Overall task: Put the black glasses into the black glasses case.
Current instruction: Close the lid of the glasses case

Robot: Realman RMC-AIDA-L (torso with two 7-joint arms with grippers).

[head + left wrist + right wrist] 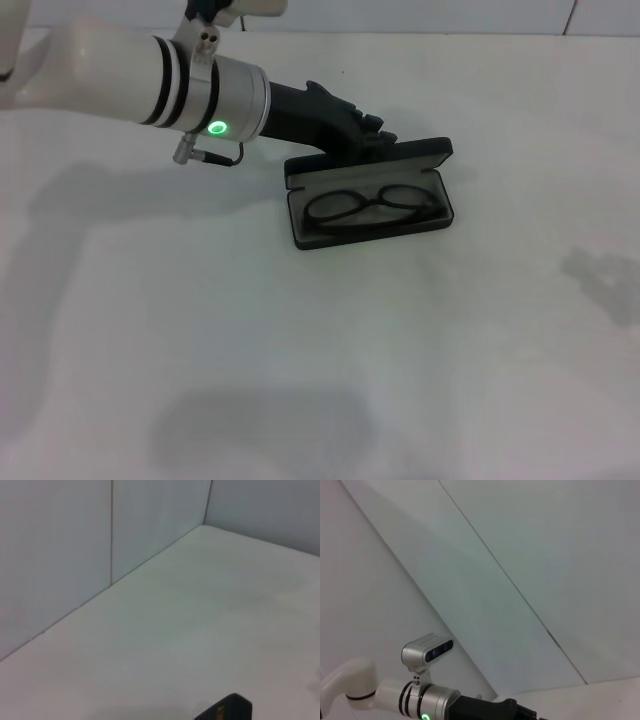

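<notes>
A plain white table meets pale panelled walls behind.

The glasses case lies open near the middle of the worktop, its lid standing up along the far side. The glasses lie inside the case's tray, lenses side by side. The left gripper sits just behind the case, at the lid, its arm reaching in from the left. Walls rise behind the worktop
</notes>
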